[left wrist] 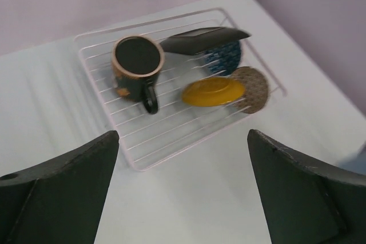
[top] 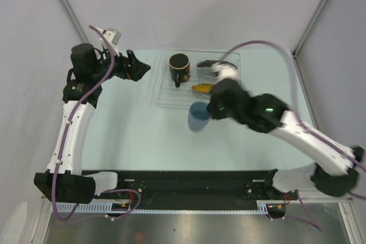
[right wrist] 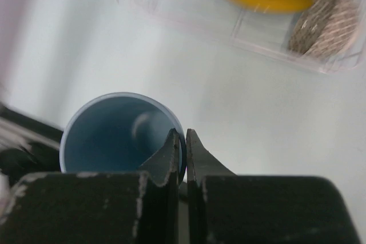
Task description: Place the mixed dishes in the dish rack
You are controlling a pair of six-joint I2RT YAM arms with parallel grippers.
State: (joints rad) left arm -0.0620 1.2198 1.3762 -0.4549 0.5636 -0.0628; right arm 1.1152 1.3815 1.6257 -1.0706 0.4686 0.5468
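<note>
One light blue cup (right wrist: 117, 132) is being rim-pinched by right pincer (right wrist: 179, 135) nr dish rack (top: 162, 96) for loading; left pincer (left wrist: 180, 138) being held spread.

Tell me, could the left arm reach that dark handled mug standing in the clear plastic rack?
Probably yes. The left gripper hangs open beside the clear plastic rack, the dark handled mug stands upright at that end, and nothing lies between.
</note>
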